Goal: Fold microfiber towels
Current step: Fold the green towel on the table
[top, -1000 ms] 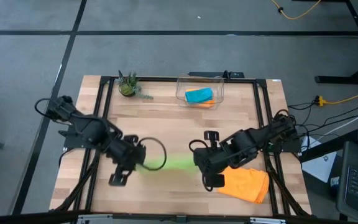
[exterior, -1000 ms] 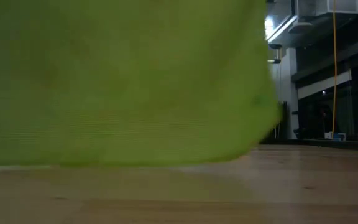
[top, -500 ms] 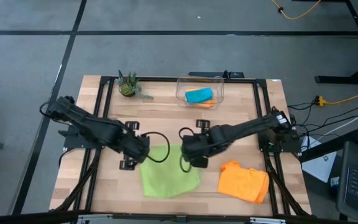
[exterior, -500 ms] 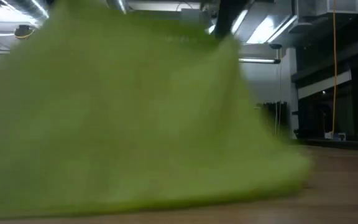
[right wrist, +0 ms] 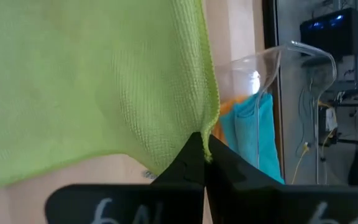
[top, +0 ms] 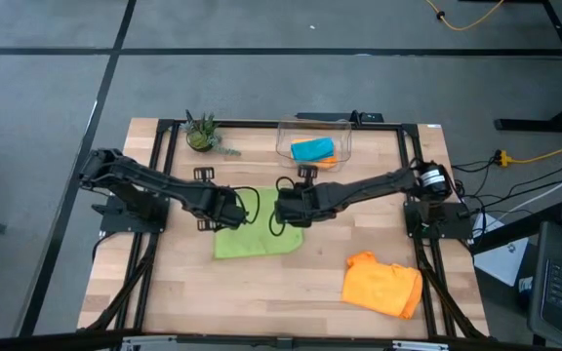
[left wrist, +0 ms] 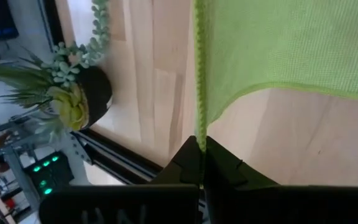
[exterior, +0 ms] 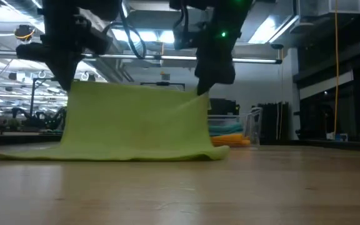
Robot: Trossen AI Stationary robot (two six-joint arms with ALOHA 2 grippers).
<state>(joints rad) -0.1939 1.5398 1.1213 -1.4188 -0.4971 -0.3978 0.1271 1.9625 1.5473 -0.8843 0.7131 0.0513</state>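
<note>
**Mia:** What are the two arms doing?

**Ben:** They hold up the lime green towel (top: 258, 234). The left gripper (top: 230, 208) has its fingers pinched tight on one far corner. The right gripper (top: 283, 210) has its fingers pinched tight on the other far corner.

**Mia:** Is the towel all the way up in the air?

**Ben:** No. From the low camera the far edge hangs up like a little wall, and the near edge lies flat on the counter (top: 291, 292). It sits in the middle of the counter, between the two arms.

**Mia:** So which step is this?

**Ben:** I think it is the first fold of the green one. They have one edge lifted, and the fold is not made yet.

**Mia:** What comes next?

**Ben:** I guess both arms must carry that lifted edge over to meet the edge that lies flat. They should go together, so the towel does not twist. Then they lower it and let go.

**Mia:** Where are the other towels?

**Ben:** One orange towel (top: 384, 285) lies in a bunch near the front right corner, well apart from the green one. The teal blue towel (top: 312, 149) is in the clear plastic bin (top: 286, 141) at the back, on top of another orange towel (top: 324, 163). A little potted plant (top: 201, 136) stands beside the bin.
</note>
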